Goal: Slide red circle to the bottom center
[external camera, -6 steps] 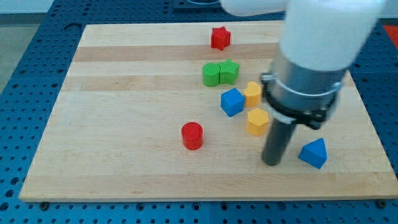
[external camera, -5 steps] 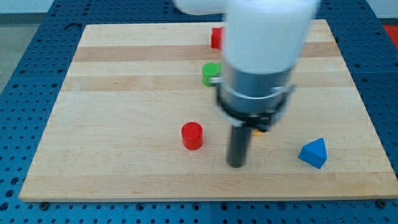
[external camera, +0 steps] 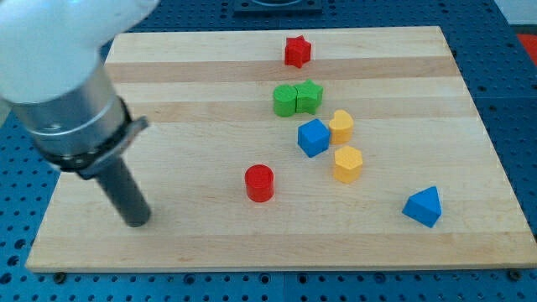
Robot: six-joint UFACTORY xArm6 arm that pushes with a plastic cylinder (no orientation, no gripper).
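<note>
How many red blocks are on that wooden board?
2. The red star-shaped block sits near the view's top edge, and the red circle block lies near the middle, toward the bottom. None seem hidden behind the arm.

One camera looks down at a slant from the near edge, close enough that the desk (external camera: 210, 92) fills the view.
</note>
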